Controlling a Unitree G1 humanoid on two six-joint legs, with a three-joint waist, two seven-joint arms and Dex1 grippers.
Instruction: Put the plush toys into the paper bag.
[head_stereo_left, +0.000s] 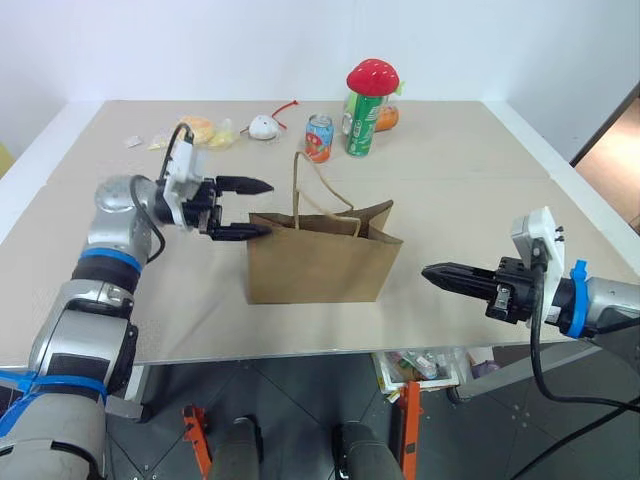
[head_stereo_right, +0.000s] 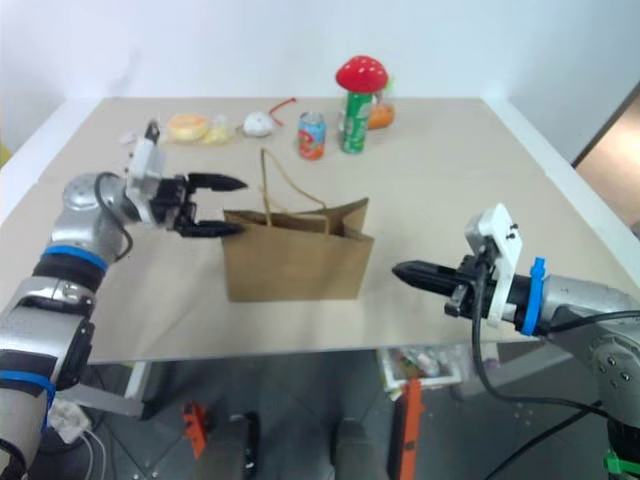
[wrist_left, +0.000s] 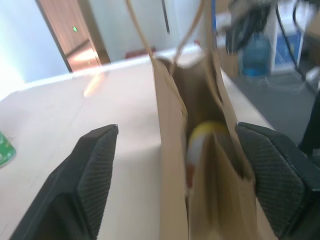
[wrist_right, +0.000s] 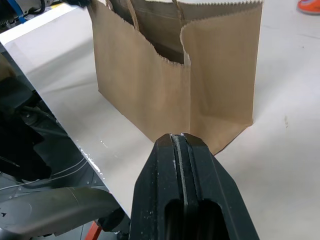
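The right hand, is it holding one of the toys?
No, the right hand is shut on nothing, apart from the paper bag.

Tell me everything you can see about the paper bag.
The paper bag is brown kraft paper, standing upright and open near the table's front edge, with twisted paper loop handles rising from its zigzag-cut rim. Something yellow lies inside. The open left gripper sits at the bag's left top corner, one finger over the rim. The shut right gripper points at it from the right, apart.

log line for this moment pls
left gripper: open at paper bag mouth | yellow toy inside bag | right gripper: shut, empty, beside bag
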